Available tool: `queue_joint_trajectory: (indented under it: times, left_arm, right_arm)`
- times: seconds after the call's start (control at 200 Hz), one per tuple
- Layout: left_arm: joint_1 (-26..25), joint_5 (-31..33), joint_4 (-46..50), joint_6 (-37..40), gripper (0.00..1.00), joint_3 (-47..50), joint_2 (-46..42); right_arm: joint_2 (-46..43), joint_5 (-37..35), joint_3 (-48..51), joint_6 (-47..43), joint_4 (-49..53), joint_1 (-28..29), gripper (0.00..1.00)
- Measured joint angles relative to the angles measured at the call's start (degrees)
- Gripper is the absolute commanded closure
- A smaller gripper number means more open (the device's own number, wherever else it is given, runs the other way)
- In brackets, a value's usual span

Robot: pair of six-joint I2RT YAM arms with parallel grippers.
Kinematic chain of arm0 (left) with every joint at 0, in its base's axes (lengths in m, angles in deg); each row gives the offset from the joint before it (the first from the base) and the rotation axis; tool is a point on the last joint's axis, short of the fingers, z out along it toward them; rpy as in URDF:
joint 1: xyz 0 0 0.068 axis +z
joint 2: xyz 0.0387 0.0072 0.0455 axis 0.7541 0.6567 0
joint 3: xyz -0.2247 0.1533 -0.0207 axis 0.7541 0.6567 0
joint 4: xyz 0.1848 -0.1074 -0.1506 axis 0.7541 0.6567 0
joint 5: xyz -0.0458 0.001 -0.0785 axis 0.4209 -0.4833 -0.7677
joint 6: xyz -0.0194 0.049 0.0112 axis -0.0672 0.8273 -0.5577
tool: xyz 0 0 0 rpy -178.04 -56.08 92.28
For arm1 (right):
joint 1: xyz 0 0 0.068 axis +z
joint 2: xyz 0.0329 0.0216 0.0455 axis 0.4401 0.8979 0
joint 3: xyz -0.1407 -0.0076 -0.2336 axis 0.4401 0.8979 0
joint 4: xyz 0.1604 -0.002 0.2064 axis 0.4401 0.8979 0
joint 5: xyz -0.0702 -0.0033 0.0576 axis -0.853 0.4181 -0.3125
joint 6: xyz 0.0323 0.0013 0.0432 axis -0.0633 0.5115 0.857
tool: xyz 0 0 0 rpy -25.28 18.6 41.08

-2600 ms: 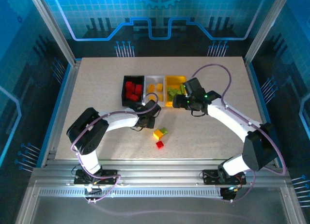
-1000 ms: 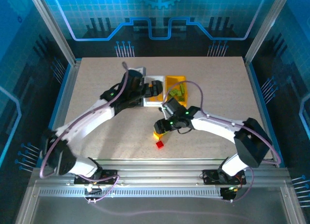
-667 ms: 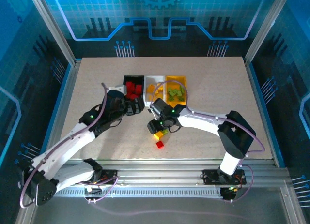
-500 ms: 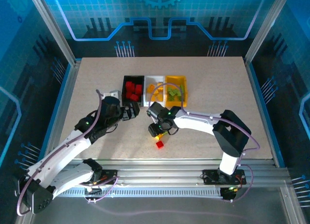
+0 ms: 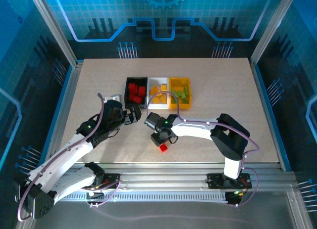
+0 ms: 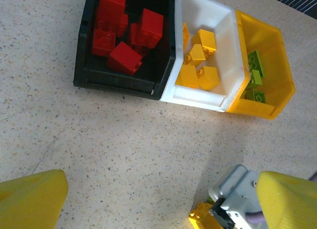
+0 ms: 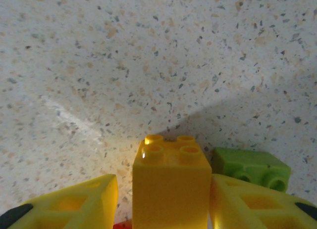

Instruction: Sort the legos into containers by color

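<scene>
My right gripper (image 7: 166,209) (image 5: 161,137) is down on the table with a yellow lego (image 7: 171,182) upright between its jaws, which have closed in on its two sides. A lime green lego (image 7: 250,168) lies just right of it, and a red lego (image 5: 163,148) lies just in front. The containers sit in a row behind: the black one (image 6: 124,86) holds red legos (image 6: 124,36), the white one (image 6: 198,99) yellow legos (image 6: 198,61), and the yellow-orange one (image 6: 265,109) green legos (image 6: 255,75). My left gripper (image 6: 163,209) (image 5: 133,115) hovers open and empty, left of the right one.
The right gripper's grey body (image 6: 237,197) shows at the lower right of the left wrist view, close to my left fingers (image 6: 290,199). Bare speckled tabletop (image 5: 223,100) lies to the right of the bins and along the left side (image 5: 94,90).
My left arm has pulled back from over the bins to the left and nearer. My right gripper has slid left, come down over the yellow lego, and its jaws have narrowed around it.
</scene>
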Motion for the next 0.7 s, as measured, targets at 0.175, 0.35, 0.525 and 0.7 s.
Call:
queue_joint_trajectory:
  times: [0.175,0.35,0.525,0.7]
  left_arm:
    - [0.0,0.0,0.0,-0.6,0.01,0.0,0.0]
    - [0.0,0.0,0.0,-1.0,0.01,0.0,0.0]
    - [0.0,0.0,-0.2,-1.0,0.01,0.9,-1.2]
    - [0.0,-0.1,-0.6,-1.2,0.01,3.0,-3.0]
  right_arm:
    - [1.0,-1.7,-1.0,0.3,0.2,0.2,0.57]
    - [0.7,-3.1,-0.9,0.4,0.0,0.2,0.67]
    - [-5.0,-3.7,0.6,0.2,-0.7,-1.9,0.69]
    - [-12.0,-2.9,-1.8,-0.2,-2.0,-7.9,0.68]
